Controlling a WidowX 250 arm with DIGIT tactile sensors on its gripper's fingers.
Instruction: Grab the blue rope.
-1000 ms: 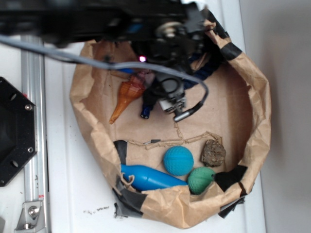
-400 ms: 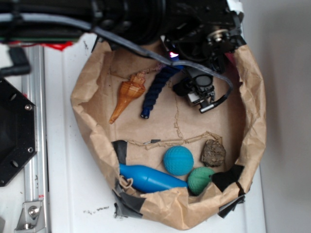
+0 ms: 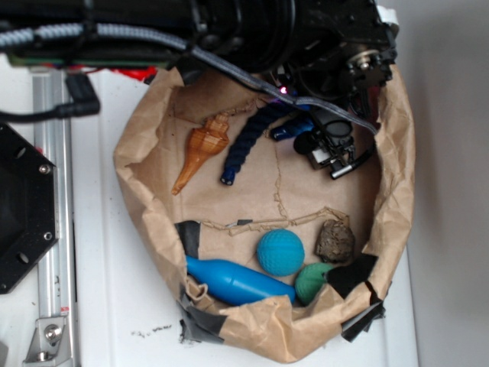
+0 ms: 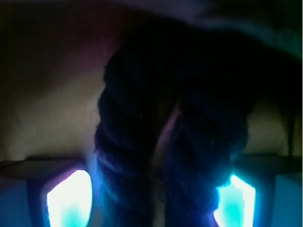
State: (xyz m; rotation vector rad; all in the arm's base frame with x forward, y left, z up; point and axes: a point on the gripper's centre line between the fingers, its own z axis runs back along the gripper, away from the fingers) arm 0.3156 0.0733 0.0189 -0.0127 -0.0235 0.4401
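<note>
Rope strands fill the wrist view: blue rope (image 4: pixel 165 142) sits between the gripper (image 4: pixel 151 198) fingers, spread wide either side, inside the paper bag (image 3: pixel 397 191). No legible writing.

White tabletop (image 3: pixel 114 306), glossy, few dark specks near front edge. Aluminium rail (image 3: pixel 52 229) runs along left edge, bolts at lower end. Black octagonal plate (image 3: pixel 23 206) with screws sits at left edge beside rail. Grey wall (image 3: pixel 451 191) past right edge, plain. Light even, soft; shadows faint.
</note>
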